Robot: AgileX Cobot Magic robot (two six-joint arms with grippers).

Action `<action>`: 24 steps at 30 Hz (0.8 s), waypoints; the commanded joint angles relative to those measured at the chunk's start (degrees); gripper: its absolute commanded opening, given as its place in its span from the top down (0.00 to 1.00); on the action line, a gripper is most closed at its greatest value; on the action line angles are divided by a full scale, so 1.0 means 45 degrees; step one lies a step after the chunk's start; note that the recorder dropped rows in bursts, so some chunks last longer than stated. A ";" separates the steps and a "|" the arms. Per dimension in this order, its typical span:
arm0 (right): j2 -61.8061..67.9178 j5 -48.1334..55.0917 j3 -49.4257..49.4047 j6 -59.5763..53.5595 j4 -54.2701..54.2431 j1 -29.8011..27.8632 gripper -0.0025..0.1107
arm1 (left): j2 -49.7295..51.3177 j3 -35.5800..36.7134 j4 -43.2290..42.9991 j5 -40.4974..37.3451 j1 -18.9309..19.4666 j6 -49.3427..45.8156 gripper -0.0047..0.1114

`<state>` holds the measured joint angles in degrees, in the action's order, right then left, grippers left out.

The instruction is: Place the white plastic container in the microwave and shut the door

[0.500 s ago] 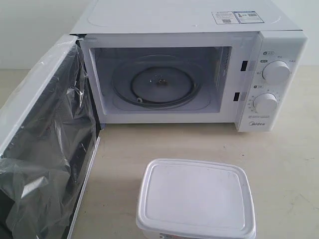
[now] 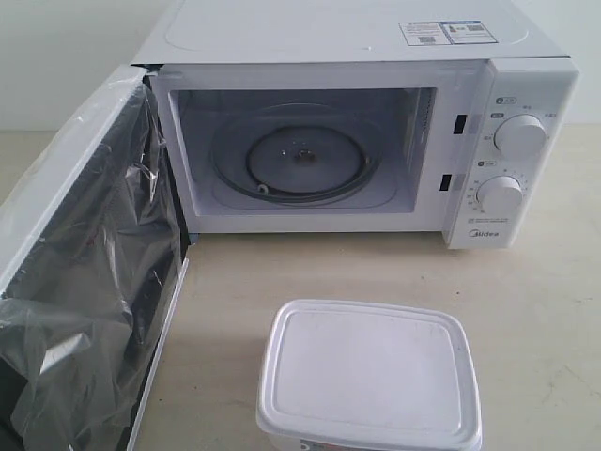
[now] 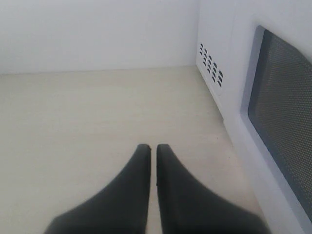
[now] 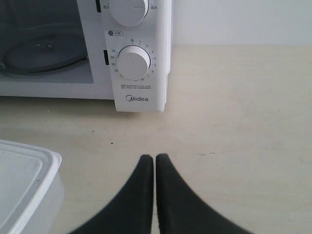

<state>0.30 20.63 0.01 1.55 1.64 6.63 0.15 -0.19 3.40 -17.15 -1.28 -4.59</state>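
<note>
The white plastic container (image 2: 368, 376) sits lidded on the table in front of the microwave (image 2: 357, 141); its corner also shows in the right wrist view (image 4: 24, 180). The microwave's cavity stands open with the glass turntable (image 2: 300, 160) bare. The door (image 2: 84, 282) is swung wide to the left, its dark window covered by loose clear film. My right gripper (image 4: 154, 158) is shut and empty above the table, to the right of the container and short of the dial panel (image 4: 134, 63). My left gripper (image 3: 153, 147) is shut and empty beside the door's outer face (image 3: 280, 117).
The beige table (image 2: 526, 282) stretches around the microwave, with a white wall (image 3: 97, 34) behind it. Vent holes (image 3: 210, 70) mark the microwave's side near the left gripper. Neither arm shows in the exterior view.
</note>
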 commanded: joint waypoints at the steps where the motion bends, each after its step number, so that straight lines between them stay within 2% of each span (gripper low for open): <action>1: -0.0068 -0.0046 -0.0002 -0.0042 0.0091 -0.0081 0.98 | -0.0034 0.0043 0.0066 0.0003 0.0012 0.0075 0.92; 24: -0.0068 -0.0566 -0.0002 -0.0160 0.0159 -0.0081 0.98 | -0.0034 0.0043 0.0066 0.0003 0.0012 0.0075 0.92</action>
<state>0.30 20.22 0.01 1.55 1.64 6.63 0.15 -0.19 3.40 -17.15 -1.28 -4.59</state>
